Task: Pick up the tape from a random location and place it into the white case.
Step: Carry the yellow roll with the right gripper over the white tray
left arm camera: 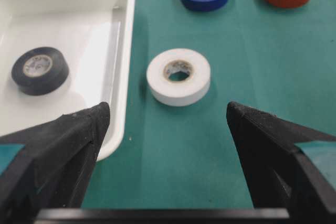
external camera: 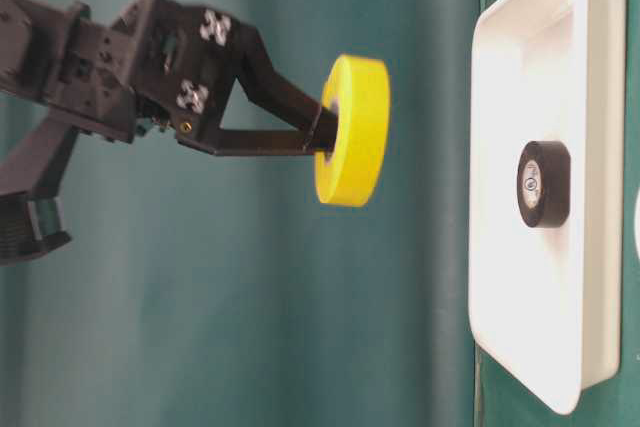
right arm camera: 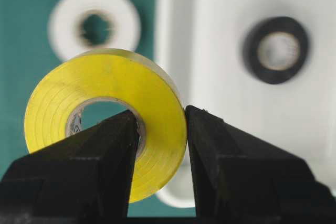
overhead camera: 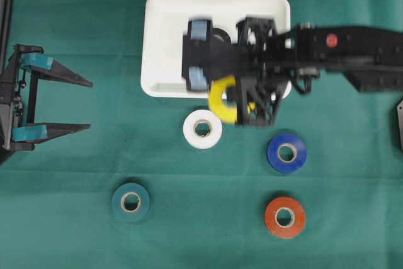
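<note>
Overhead exterior view: a green cloth (overhead camera: 75, 237) covered the table. On it, toward the far side, lay the white case (overhead camera: 165, 36), a shallow tray with a raised rim. The right arm (overhead camera: 352, 45) reached in from the right across the case's near right part. The left gripper (overhead camera: 79, 105) stood well apart at the left edge, its jaws spread wide with nothing between them. The right gripper (right arm camera: 160, 145) was clamped on the yellow tape (right arm camera: 110, 90), one finger through the core and the other outside the wall. The table-level view showed this roll held in the air, clear of the cloth, by the case's near rim. A black tape (left arm camera: 40, 70) lay flat inside the case. Four rolls lay flat on the cloth nearer than the case: white tape (overhead camera: 202, 129) just beside the near rim, blue tape (overhead camera: 287, 152) to its right, orange-red tape (overhead camera: 284, 217) nearer still, and teal tape (overhead camera: 130, 202) at near left.
</note>
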### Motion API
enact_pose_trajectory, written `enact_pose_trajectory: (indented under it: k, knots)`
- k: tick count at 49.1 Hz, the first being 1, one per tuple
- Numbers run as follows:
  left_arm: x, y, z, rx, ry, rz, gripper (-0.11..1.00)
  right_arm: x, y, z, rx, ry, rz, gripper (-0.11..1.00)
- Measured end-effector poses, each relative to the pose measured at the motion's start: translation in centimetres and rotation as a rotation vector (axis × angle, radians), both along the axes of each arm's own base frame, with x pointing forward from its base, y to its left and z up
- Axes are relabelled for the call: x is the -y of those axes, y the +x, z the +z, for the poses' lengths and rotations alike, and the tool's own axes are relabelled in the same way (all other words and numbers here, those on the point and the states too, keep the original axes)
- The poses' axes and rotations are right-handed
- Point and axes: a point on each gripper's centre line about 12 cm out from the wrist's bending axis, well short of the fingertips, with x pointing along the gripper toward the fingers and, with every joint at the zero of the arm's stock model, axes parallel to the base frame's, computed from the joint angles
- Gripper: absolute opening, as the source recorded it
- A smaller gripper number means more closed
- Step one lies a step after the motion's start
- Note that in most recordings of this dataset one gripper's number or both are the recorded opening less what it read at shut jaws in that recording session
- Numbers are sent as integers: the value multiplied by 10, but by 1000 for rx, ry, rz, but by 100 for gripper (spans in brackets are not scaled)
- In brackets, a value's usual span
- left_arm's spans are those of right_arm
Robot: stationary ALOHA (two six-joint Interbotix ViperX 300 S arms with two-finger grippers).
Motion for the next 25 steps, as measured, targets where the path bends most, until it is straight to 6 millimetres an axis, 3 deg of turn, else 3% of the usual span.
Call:
enact_pose_trajectory:
  k: [25]
  knots:
    - [0, 0, 0, 0, 0, 0, 97, 99, -14, 5, 73, -60, -212, 30]
